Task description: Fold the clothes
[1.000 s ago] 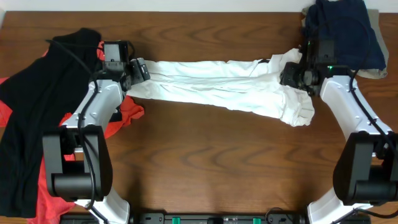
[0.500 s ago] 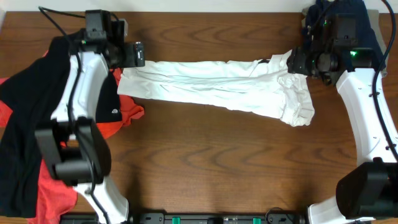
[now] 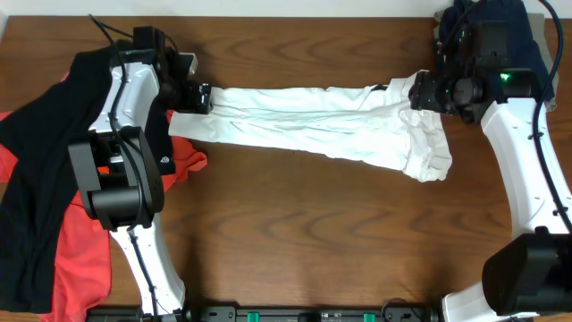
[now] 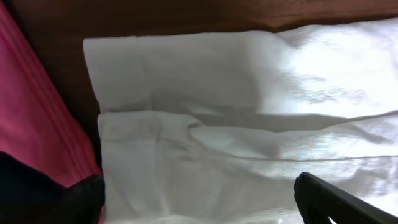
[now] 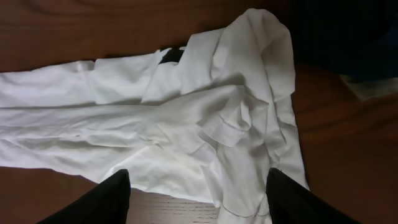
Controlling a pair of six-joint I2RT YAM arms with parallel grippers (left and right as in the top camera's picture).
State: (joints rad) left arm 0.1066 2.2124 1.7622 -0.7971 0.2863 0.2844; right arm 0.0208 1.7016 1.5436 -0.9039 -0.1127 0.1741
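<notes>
The white shirt (image 3: 313, 125) lies rolled into a long band across the table, bunched at its right end (image 5: 242, 118). My left gripper (image 3: 201, 97) hovers over its left end (image 4: 236, 124), open wide, with nothing between the fingers (image 4: 81, 199). My right gripper (image 3: 420, 92) hangs over the bunched right end, also open, and the cloth lies loose below its fingers (image 5: 298, 202). A black shirt (image 3: 45, 170) and an orange-red shirt (image 3: 85, 259) are heaped at the left. The orange-red cloth (image 4: 37, 124) lies right beside the white hem.
A dark navy garment (image 3: 492, 45) is piled at the back right corner, close behind my right gripper (image 5: 199, 208). Bare wooden table (image 3: 313, 233) runs along the front. Part of the orange-red shirt (image 3: 183, 161) pokes out just below the white shirt's left end.
My right gripper's jaws have spread wider and it has lifted off the bunched end. My left arm swung toward the back left and came back over the left end. The white shirt stayed put.
</notes>
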